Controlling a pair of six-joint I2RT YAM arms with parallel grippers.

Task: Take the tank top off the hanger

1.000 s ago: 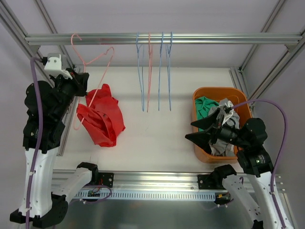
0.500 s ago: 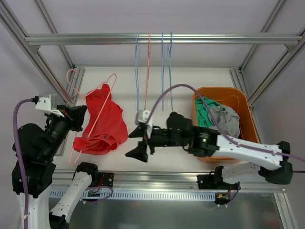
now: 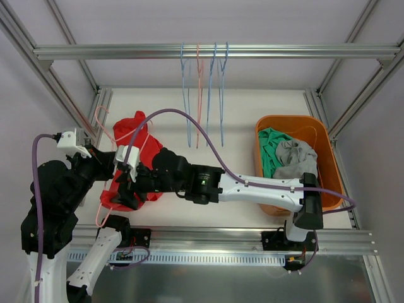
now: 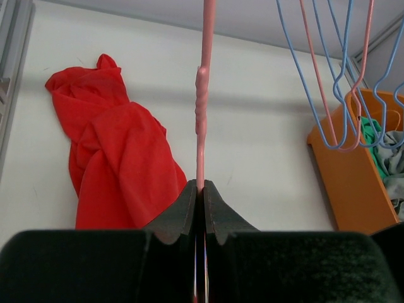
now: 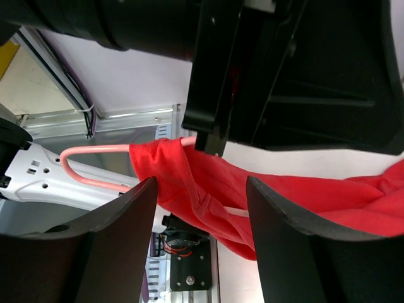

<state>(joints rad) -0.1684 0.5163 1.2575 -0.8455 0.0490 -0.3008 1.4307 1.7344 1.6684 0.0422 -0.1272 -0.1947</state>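
At the left of the top view, the left gripper [image 4: 201,189] has its jaws pressed together on the thin pink wire hanger [image 4: 202,101]. In the left wrist view the wire runs straight up the middle of the frame from between them. That hold looks meant to anchor the hanger so the cloth can be drawn off against it.

The crumpled red tank top [image 4: 117,170] sits just right of that grip, in the left-centre of the top view and the left half of the left wrist view. It is bunched over the white table [image 4: 265,145]. The right wrist view shows it is not yet free: the pink wire enters the red fabric at upper left and shows again lower down.

The right arm lies stretched across the lower middle of the top view, which brings the right gripper [image 5: 201,186] to the garment's near edge. Its fingers stand apart with a fold of red cloth between them and nothing pinched, seemingly placed to take that fold. I judge the next move needs a firm pinch and a pull away from the wire.

At upper centre, spare blue and pink wire hangers [image 3: 205,95] hang from the aluminium rail [image 3: 284,50], well apart from the work. At the right, the orange plastic bin [image 3: 290,118] holds green and grey garments [image 3: 287,154] and is probably where removed clothes go.
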